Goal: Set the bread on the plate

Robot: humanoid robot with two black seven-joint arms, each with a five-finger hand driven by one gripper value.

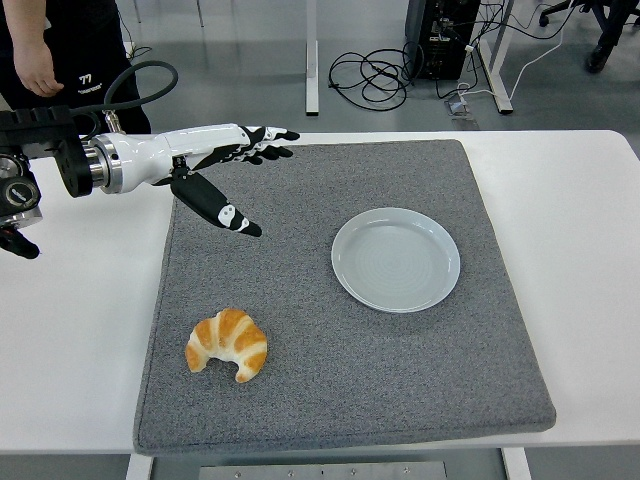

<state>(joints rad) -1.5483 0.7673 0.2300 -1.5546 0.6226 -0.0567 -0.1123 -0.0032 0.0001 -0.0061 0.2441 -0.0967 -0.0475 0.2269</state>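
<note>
While the left hand (222, 165) is hovering with fingers (262, 144) splayed and thumb dropped, holding nothing, apparently readying a grasp, the bread (227, 344) is lying on the grey mat (330, 385) well below those fingers, apart from the plate (396, 259) off to their right.

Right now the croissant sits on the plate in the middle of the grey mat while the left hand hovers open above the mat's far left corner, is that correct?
Not quite. The croissant lies on the grey mat near its front left, apart from the plate, which holds nothing. The head view shows it. The left hand does hover open there.
</note>
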